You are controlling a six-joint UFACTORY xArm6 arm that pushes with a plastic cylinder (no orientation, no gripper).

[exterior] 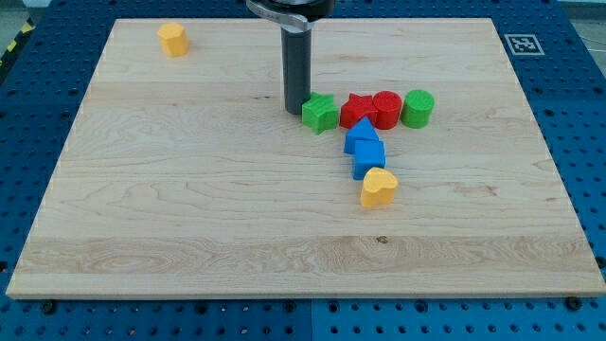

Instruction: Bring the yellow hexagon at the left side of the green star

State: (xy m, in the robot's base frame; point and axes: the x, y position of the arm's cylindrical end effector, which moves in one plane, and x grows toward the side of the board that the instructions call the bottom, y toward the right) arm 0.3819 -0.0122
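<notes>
A: Yellow hexagon [172,39] sits at the view's top left corner of the desk [189,218], alone, well apart from every other block. Nothing touches it.

B: And the green star [321,112]?

A: Near the middle of the board, toward the view's top. Its right edge looks to be touching or just beside the red star [358,110]. Right of that a red cylinder [386,109], then a green cylinder [418,108], all in one row.

B: Where is the rod?

A: My tip [296,111] stands right against the green star's left side, touching or very nearly so. Note: this end effector is a plain rod, nothing to open or close, so it clamps on nothing.

B: Step in hand?

A: Judgement only: the hexagon has not been approached. My tip occupies the very spot where the hexagon should end up.

B: Next move?

A: Lift off the star's flank, travel to the view's top left, get behind the hexagon on its far left side, then push it rightward and slightly down toward the star. Stop short, or the star gets shoved further into the red star.

B: Other clutter?

A: Two blue blocks [364,147] stacked in a line below the red star, a yellow heart [378,188] at their lower end. All off the likely path.
</notes>
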